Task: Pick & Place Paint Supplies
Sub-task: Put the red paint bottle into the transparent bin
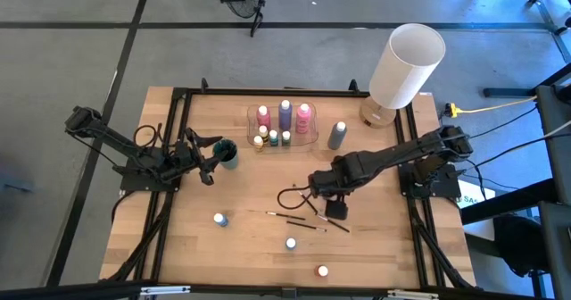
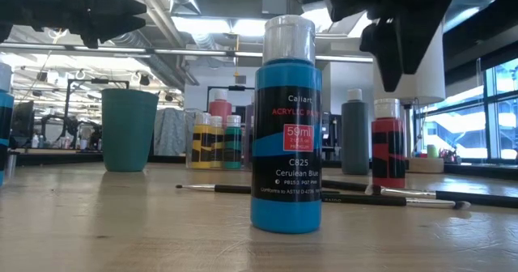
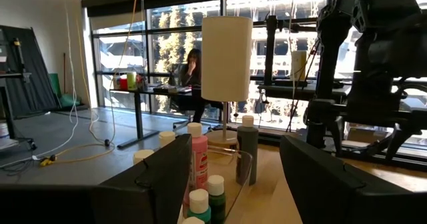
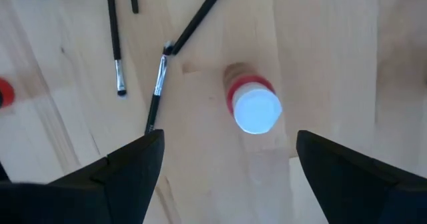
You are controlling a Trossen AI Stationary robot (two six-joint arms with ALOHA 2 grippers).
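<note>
My right gripper (image 1: 332, 209) hangs open, pointing down, over a small red paint bottle (image 4: 255, 108) with a white cap that stands upright on the table; the fingers are above it and on either side without touching. Thin dark paintbrushes (image 4: 159, 84) lie flat beside it. My left gripper (image 1: 212, 161) is open and about level at the table's left, next to a teal cup (image 1: 228, 151), with nothing between its fingers (image 3: 153, 177). Blue bottles (image 1: 291, 243) (image 1: 220, 219) and a red one (image 1: 322, 270) stand nearer the front edge.
A clear tray (image 1: 312, 137) at the far middle holds pink, purple and small bottles (image 1: 285, 114). A grey bottle (image 1: 337, 135) stands to its right. A big white lamp (image 1: 406, 63) stands at the far right corner. Bare wood shows at the near left.
</note>
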